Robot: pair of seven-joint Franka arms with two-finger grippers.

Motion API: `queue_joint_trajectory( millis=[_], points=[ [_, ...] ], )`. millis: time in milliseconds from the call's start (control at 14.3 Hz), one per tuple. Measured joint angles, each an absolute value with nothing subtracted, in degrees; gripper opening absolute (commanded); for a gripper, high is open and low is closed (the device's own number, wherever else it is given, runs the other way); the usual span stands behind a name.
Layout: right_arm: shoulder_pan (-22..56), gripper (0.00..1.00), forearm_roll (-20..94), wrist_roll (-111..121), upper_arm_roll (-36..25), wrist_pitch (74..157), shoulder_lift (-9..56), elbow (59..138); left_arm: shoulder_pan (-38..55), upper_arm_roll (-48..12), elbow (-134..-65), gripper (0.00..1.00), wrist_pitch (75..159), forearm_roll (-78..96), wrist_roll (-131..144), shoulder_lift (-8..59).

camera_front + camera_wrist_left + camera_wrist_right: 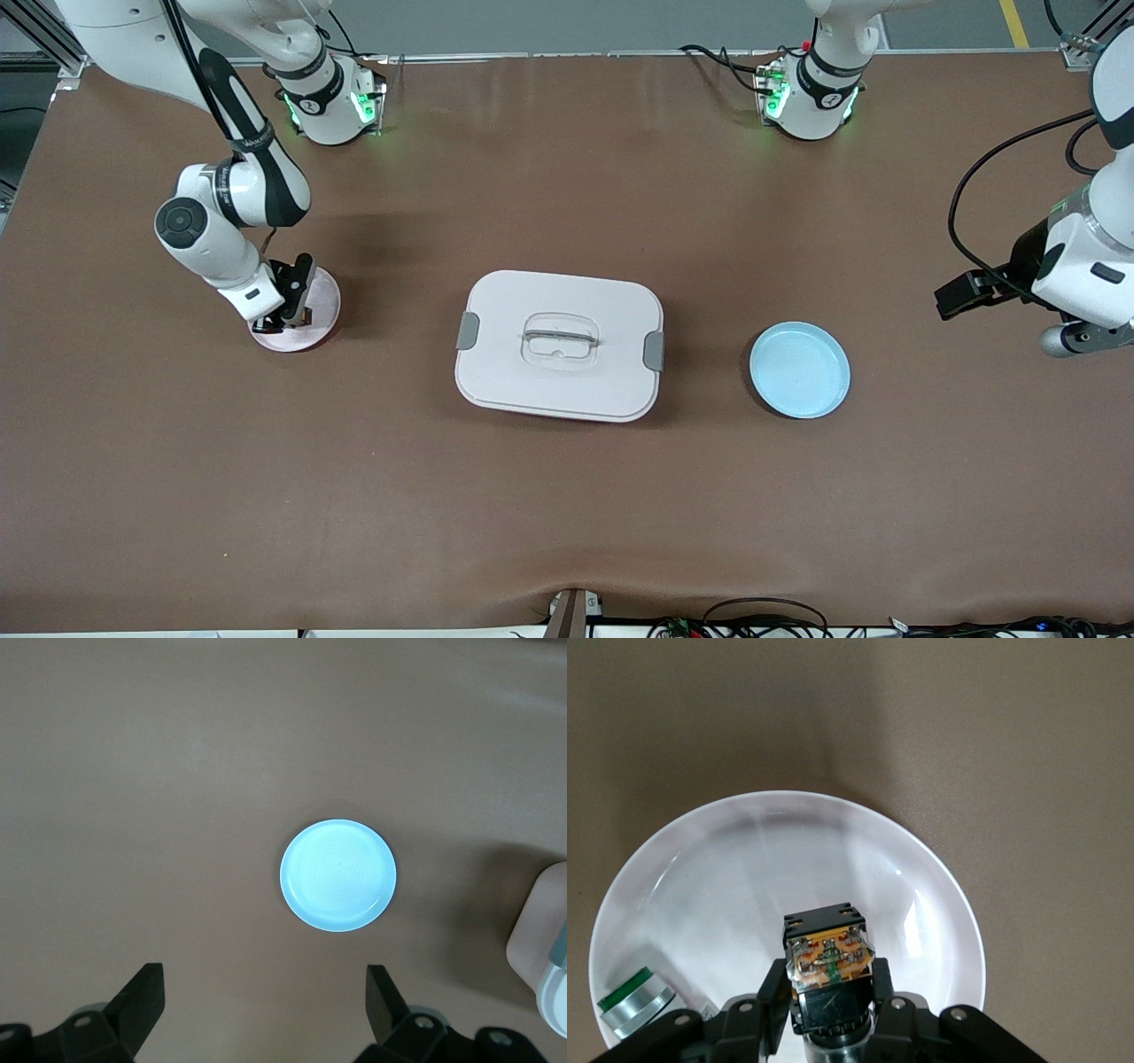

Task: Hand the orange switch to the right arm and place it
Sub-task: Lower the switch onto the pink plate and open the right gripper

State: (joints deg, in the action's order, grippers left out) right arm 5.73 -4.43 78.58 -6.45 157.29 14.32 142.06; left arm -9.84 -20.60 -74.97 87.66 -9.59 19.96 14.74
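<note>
My right gripper (830,1014) clamps the switch (827,958) over the pink plate (939,904), inside its rim; left gripper (261,1010) waits, spread wide.

Pale blue plate (799,369), pinkish-white plate (788,895), brown table (567,496), perhaps orange-banded switch (828,961).

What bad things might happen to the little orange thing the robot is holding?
The right gripper is shut on the orange switch over the pink plate. It might bump the green-and-silver part already lying there. Once released, the switch could tip or slide on the smooth plate.
</note>
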Motion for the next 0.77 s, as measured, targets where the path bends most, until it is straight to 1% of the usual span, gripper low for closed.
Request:
queue_joint_trajectory(
  millis=[70,140,209,279,628,767],
  points=[
    [5.72,0.21,-4.43,78.58,-6.45,157.29,14.34,142.06,-10.15,-20.6,-74.97,1.0,87.64,-9.59,19.88,14.47],
    [5.65,0.49,-4.43,78.58,-6.45,157.29,14.4,142.07,-10.62,-20.6,-74.97,1.0,87.5,-9.59,19.6,14.15],
    [5.49,0.9,-4.43,78.58,-6.46,157.29,14.5,142.07,-11.15,-20.6,-74.97,1.0,87.15,-9.59,19.12,13.84],
    [5.27,1.0,-4.43,78.58,-6.46,157.3,14.59,142.07,-11.57,-20.6,-74.97,1.0,86.77,-9.59,18.78,13.56],
    [4.47,1.0,-4.43,78.58,-6.46,157.32,14.62,142.0,-12.44,-20.62,-74.96,1.0,86.38,-9.59,18.11,12.44],
    [4.48,1.0,-4.43,78.53,-6.25,156.08,14.53,141.37,-12.44,-20.64,-74.96,1.0,85.69,-9.59,17.68,11.98]
  ],
)
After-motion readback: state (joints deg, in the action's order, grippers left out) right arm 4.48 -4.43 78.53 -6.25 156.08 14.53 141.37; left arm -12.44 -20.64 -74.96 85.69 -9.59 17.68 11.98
